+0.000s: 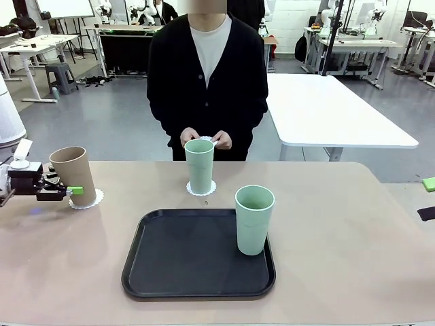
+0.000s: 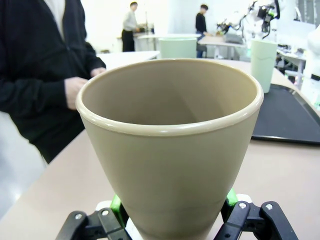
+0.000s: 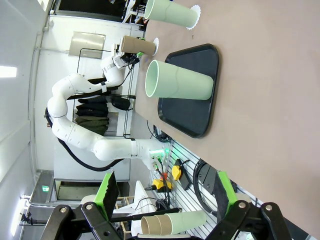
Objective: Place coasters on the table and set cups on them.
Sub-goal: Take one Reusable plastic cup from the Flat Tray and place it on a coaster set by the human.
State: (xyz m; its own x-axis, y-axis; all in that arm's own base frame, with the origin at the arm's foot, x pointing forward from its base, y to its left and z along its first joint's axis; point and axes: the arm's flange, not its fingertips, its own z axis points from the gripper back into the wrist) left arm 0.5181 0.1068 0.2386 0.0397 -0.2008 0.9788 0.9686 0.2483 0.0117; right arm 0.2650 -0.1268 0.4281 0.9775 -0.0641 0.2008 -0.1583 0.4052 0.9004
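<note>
My left gripper point(image 1: 68, 192) is shut on the lower part of the light brown cup point(image 1: 71, 173), which tilts slightly with its base at a white coaster point(image 1: 90, 199) on the beige table point(image 1: 340, 238) at the far left. In the left wrist view the brown cup point(image 2: 170, 150) sits between the green pads point(image 2: 116, 210). One mint cup point(image 1: 199, 166) stands on a coaster point(image 1: 201, 189) in front of the person. The other mint cup point(image 1: 254, 219) stands in the black tray point(image 1: 177, 265). The person's hands point(image 1: 221, 140) hold a third coaster point(image 1: 206, 139). My right gripper point(image 1: 427, 198) is open at the right edge, its fingers point(image 3: 223, 187) empty.
The black tray lies at the table's near middle, its left part bare. A white table point(image 1: 333, 109) stands behind on the right. The person stands close to the far edge. The right third of the beige table is bare.
</note>
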